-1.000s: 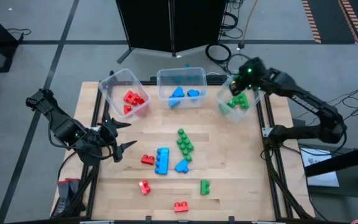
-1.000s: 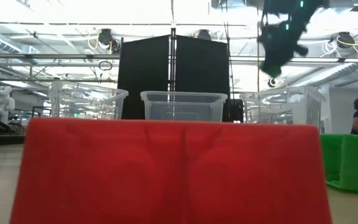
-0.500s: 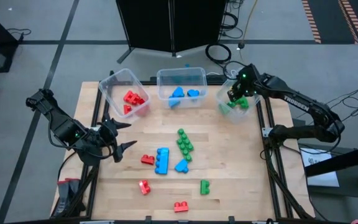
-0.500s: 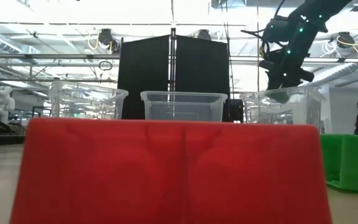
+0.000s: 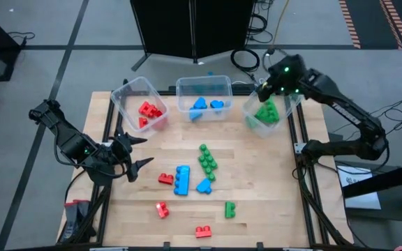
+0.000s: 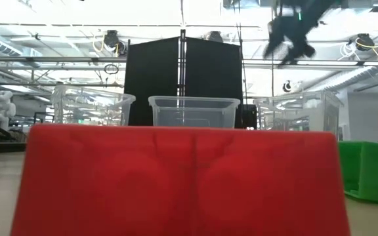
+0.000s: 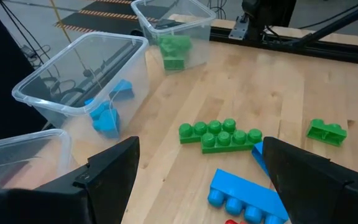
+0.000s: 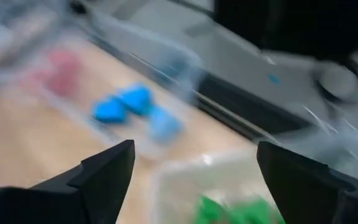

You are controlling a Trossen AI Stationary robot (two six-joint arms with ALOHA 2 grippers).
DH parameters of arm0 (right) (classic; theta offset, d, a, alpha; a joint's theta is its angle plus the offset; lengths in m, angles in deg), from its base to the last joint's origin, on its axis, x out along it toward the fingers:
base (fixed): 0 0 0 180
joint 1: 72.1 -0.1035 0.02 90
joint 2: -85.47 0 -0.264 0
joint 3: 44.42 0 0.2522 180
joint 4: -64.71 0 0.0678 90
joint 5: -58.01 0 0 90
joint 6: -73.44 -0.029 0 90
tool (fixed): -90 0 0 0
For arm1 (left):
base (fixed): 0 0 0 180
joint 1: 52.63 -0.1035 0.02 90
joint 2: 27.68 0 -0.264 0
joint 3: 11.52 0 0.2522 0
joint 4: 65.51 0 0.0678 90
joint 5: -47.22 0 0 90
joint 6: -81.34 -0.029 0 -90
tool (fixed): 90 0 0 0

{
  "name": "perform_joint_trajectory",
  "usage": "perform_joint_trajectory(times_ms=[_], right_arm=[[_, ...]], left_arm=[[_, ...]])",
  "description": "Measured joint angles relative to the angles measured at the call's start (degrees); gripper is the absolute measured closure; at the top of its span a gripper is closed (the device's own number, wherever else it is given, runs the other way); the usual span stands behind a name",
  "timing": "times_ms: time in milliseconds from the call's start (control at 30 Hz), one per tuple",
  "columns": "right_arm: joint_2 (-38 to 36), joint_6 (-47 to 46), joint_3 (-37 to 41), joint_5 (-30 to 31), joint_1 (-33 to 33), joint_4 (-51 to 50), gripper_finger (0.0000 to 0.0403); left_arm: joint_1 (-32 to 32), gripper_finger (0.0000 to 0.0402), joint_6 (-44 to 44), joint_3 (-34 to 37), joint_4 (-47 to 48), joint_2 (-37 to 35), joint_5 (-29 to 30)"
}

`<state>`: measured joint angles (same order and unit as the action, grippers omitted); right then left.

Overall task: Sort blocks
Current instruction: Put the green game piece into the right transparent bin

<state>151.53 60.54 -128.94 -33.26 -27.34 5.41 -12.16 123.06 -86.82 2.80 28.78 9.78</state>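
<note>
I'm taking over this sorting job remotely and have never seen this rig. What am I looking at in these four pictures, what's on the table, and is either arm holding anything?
Two dark robot arms work at a wooden table. One picture looks straight down from above, one sits at table height behind a red block, and two look out from the arms' wrists. At the far edge stand three clear bins: the red bin, the blue bin and the green bin. Loose blocks in all three colours lie mid-table. The left gripper waits open and empty at the left side. The right gripper is open above the green bin, holding nothing.
</note>
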Motion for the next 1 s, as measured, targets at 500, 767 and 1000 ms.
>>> perform_joint_trajectory(times_ms=[500,767,1000], right_arm=[[6.68,-16.22,-10.08,11.09,-32.98,3.18,0.0072],[22.00,-26.09,-10.06,21.63,-43.54,13.28,0.0072],[33.02,-32.58,-10.06,25.00,-45.34,15.10,0.0072]], left_arm=[[0.00,0.0066,1.40,0.00,0.01,0.00,0.00],[-0.01,0.0066,1.52,0.00,-0.01,-0.01,0.00],[0.00,0.0066,1.51,0.00,0.00,-0.02,-0.02]])
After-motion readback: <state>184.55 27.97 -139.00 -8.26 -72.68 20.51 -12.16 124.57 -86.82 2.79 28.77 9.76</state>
